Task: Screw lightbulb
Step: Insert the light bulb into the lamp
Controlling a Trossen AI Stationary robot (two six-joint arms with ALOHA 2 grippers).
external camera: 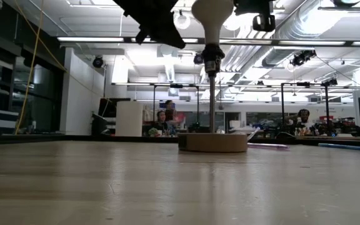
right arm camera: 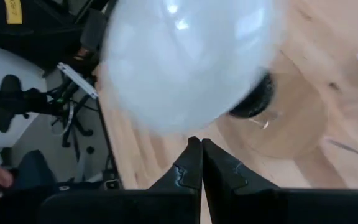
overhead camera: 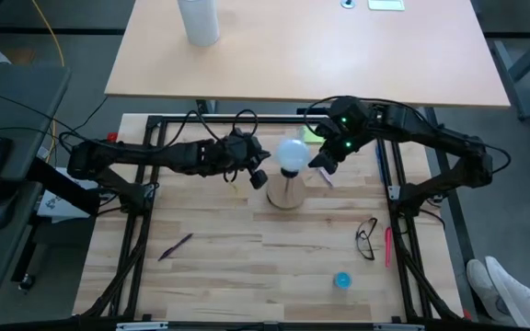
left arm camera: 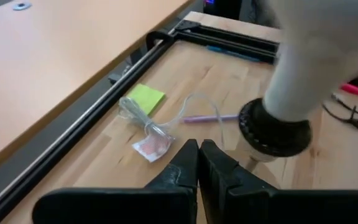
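Since the lightbulb point(overhead camera: 293, 154) already sits upright in the black socket point(left arm camera: 274, 128) atop the post, what follows is judged from that.

Step in hand: probably the last turns or a check of seating; neither gripper has hold of the bulb.
Left gripper point(left arm camera: 198, 154): fingers pressed together, empty, just beside the socket.
Right gripper point(right arm camera: 201, 154): fingers pressed together, empty, close against the globe.
How to do it well: open the fingers, take the globe lightly around its widest part, turn about the post's axis, never push sideways.
Risk: the thin post point(external camera: 212, 103) could tip or lean.
Bulb: frosted white, smooth, round, tapering to a pale cone.
Base point(external camera: 213, 142): flat round wooden disc, resting on the pale-planked table point(overhead camera: 247, 248).
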